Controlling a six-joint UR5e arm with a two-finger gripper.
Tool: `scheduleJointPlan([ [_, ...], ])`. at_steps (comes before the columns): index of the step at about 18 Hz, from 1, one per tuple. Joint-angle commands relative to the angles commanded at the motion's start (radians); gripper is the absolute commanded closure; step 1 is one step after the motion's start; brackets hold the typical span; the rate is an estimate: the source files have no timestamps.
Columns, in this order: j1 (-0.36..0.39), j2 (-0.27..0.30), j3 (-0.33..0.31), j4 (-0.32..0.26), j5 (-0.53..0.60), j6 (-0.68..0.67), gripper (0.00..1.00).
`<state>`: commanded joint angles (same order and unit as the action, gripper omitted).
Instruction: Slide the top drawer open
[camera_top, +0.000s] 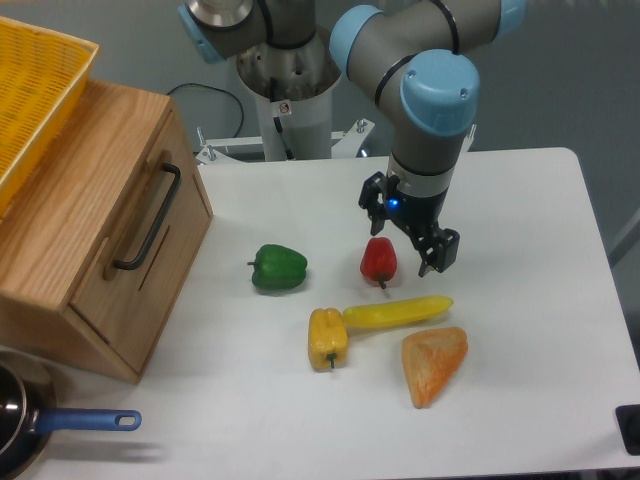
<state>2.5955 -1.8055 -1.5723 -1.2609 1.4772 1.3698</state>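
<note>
- The light-oak wooden top drawer (150, 215) with its long black bar handle (148, 218) sits flush in the wooden cabinet (60, 240) at the left of the white desk (520, 330).
- A yellow plastic basket (35, 90) rests on the cabinet.
- The black two-finger end effector (408, 240) hangs well apart from the drawer, fingers spread, high above the table near a red pepper (378, 260).
- Nearby lie a green pepper (278, 267), yellow pepper (327, 338), yellow banana (397, 312) and orange wedge-shaped pastry (434, 364).
- A blue-handled pan (30, 425) sits at the bottom left.

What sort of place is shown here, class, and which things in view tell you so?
Probably a robotics lab staged as a toy kitchen. A robot arm's tool hangs over a white table with toy food such as a red pepper and banana, beside a wooden drawer unit.
</note>
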Motion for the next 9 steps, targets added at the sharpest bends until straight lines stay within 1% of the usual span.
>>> scheduleJointPlan([
  [9, -0.003, -0.002, -0.003, 0.000, -0.008, -0.015, 0.00],
])
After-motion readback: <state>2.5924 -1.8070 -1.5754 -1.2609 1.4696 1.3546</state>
